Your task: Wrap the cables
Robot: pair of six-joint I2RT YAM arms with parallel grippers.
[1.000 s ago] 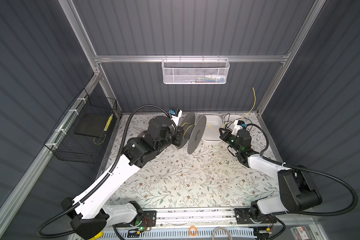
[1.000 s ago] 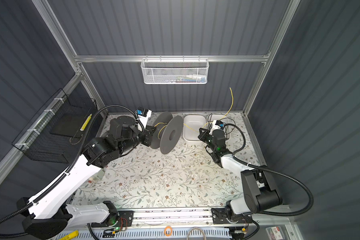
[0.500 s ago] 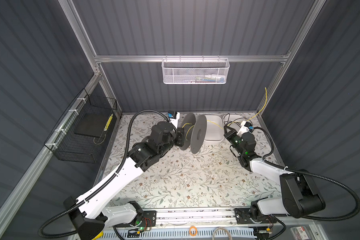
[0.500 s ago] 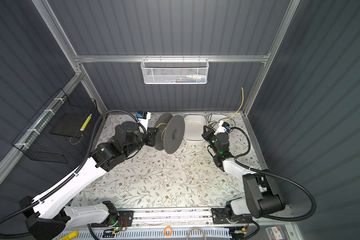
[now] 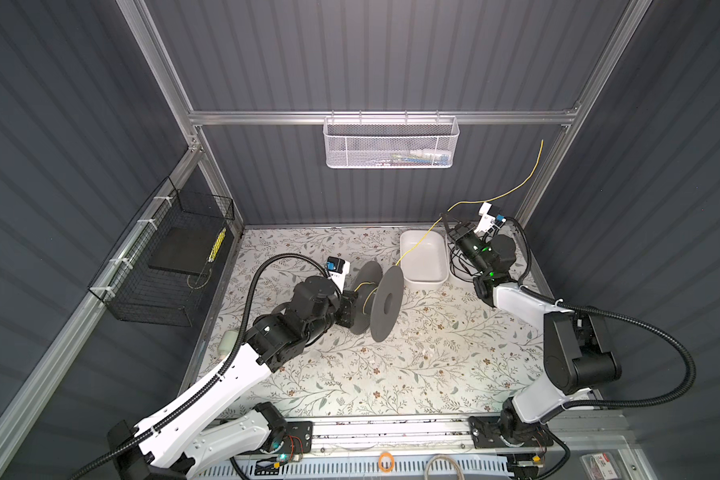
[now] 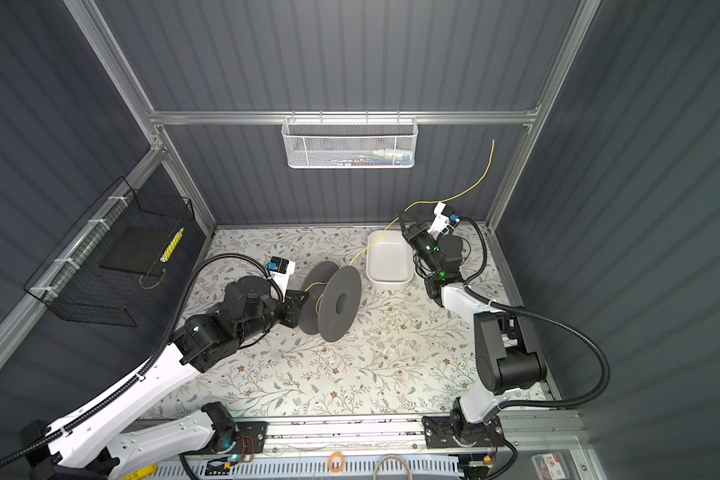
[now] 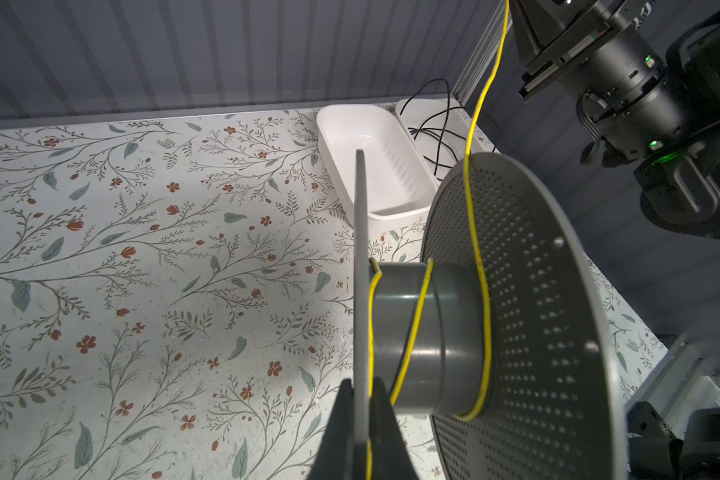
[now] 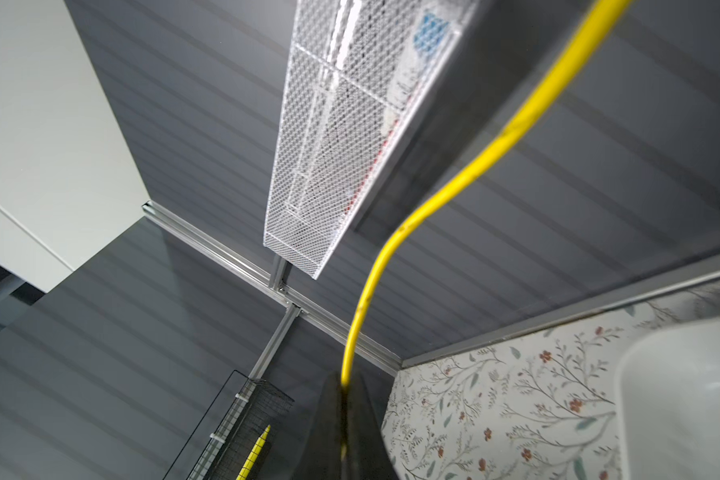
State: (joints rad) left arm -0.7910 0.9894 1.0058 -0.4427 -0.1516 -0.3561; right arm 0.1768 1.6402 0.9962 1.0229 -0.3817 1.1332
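Left wrist view: shows the yellow cable (image 7: 476, 249) wound round the grey middle of the reel (image 7: 528, 311) just a few times, slanted and loose, not neat. Shows the left hand (image 7: 361, 415) too, shut tight on the thin edge of the reel's near plate, keeping the reel turned on its side. Cannot tell from here whether touching the worktop (image 7: 142, 270) or lifted just above.

Right wrist view: shows the right hand (image 8: 344, 419) pinched shut on the same cable, with the yellow line coming out from between the two dark fingers (image 8: 371, 440) and curving away upward.

In both top views: runs from the reel, up over the white tray (image 5: 425, 270), into the right hand, then on past as a long free tail poking up in the back corner.

Looks feather-light and very thin, far thinner than a finger. Bends easily yet springs back (a bit like a stiff noodle wanting to uncurl), so likely pops off the reel when left slack. Probably slips through a soft pinch, so needs a firm squeeze. Not likely to break, but might kink if bent sharply. Best held close to the reel, on the stretch over the tray, not far out on the tail, and kept gently pulled while winding. Reel itself: hard and stiff, fine to hold by the plate edge.
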